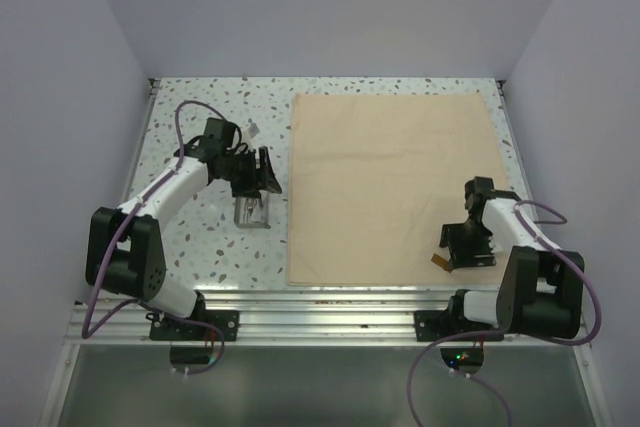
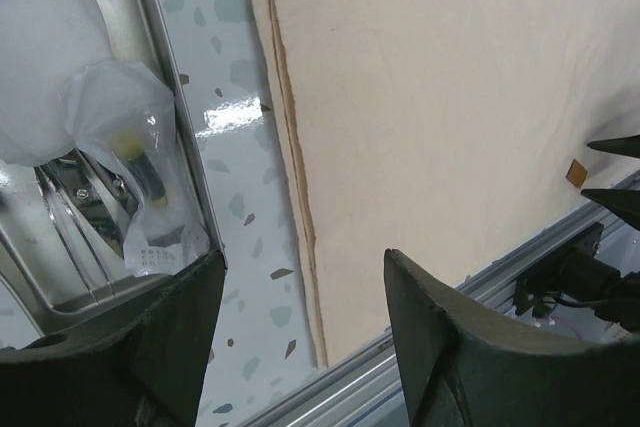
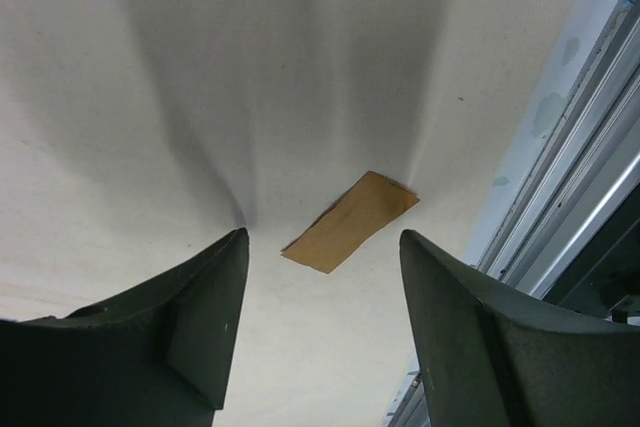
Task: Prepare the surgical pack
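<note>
1. Tan cloth [image 1: 390, 187] lies spread flat on the speckled table [image 1: 200, 107]. Its left hem runs just to the right of the left tool [image 1: 262, 175], and its near right corner lies under the right tool [image 1: 465, 247].
2. The left tool is released. Its two fingers stand wide apart with nothing between them, and only bare table and the cloth's hem show below the gap.
3. The tray [image 1: 252, 215], grey metal, sits on the table just beneath and to the near side of the left tool, apart from the cloth. In the left wrist view its rim runs down to the finger on the left; whether they touch I cannot tell.
4. Inside the tray, a clear packet [image 2: 135, 157] lies against that rim, just ahead of the same finger. White gauze [image 2: 45, 47] lies farther ahead, beyond the packet. What lies under the packet I cannot tell.
5. The right tool is released too, its fingers spread apart low over the cloth. Soft creases in the cloth run toward the finger on the left of its wrist view.
6. A small brown tag [image 3: 350, 220] lies on the cloth just ahead of the gap between the right tool's fingers.
7. A metal rail [image 3: 570, 177] along the table's near edge runs close on the right tool's right side.
</note>
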`<act>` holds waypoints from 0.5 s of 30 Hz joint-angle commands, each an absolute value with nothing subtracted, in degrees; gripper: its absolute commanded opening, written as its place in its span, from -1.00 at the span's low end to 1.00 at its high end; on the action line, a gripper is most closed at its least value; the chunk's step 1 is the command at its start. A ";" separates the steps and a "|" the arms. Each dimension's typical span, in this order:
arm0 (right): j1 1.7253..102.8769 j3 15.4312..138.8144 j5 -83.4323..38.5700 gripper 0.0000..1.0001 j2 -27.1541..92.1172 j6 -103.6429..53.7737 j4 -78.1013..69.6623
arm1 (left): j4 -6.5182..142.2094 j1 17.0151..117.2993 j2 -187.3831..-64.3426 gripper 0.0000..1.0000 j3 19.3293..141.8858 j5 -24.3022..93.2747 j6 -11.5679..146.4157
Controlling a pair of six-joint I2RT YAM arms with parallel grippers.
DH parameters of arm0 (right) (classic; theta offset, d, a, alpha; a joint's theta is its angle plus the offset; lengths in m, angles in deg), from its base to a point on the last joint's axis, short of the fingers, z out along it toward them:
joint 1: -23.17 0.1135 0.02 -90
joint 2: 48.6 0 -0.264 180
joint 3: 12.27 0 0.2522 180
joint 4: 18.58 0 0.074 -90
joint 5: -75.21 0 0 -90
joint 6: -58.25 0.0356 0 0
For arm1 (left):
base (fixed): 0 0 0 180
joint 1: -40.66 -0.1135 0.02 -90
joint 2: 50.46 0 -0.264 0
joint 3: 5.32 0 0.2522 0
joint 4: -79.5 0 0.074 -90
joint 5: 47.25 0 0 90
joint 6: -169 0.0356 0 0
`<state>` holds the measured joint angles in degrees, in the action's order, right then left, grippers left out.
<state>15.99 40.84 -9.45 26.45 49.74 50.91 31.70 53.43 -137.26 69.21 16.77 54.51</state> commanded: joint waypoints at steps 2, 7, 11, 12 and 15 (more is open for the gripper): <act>15.88 37.79 -6.88 0.29 23.47 53.85 50.21 | 31.11 53.49 -137.82 0.37 71.63 16.73 56.06; 15.88 35.59 -7.23 0.23 23.30 54.47 49.06 | 30.67 53.49 -138.26 0.36 72.07 16.82 56.41; 15.88 34.71 -5.92 0.18 23.21 54.56 47.92 | 30.32 53.49 -138.43 0.37 72.25 17.00 56.59; 15.88 34.62 -5.74 0.14 23.47 54.30 47.48 | 30.32 53.49 -138.44 0.37 72.25 17.08 56.59; 15.88 35.06 -5.83 0.04 25.22 53.68 47.21 | 30.23 53.49 -138.44 0.37 72.25 17.08 56.68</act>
<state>15.97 36.27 -9.66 23.52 52.32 48.24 30.72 53.43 -138.00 70.06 16.81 54.82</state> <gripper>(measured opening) 0.542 0.685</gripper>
